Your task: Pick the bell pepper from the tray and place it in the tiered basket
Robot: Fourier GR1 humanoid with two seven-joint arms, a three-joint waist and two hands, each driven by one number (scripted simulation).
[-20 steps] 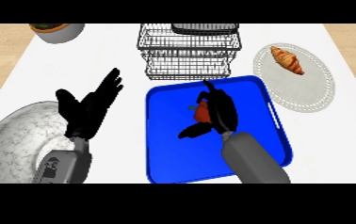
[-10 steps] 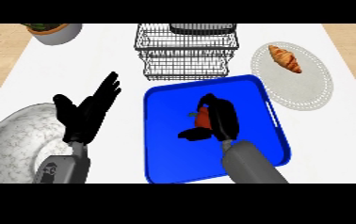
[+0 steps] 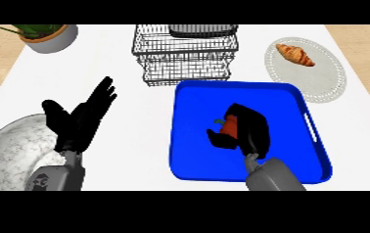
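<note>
Gripping half-hidden bell pepper (image 3: 230, 126) over tray (image 3: 196, 154), right robot hand (image 3: 253, 130), left robot hand (image 3: 77, 119) fingers straight.

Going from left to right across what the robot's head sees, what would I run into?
Potted plant → left hand, open → tiered basket → bell pepper, with the right hand curled round it → croissant on its plate.
</note>
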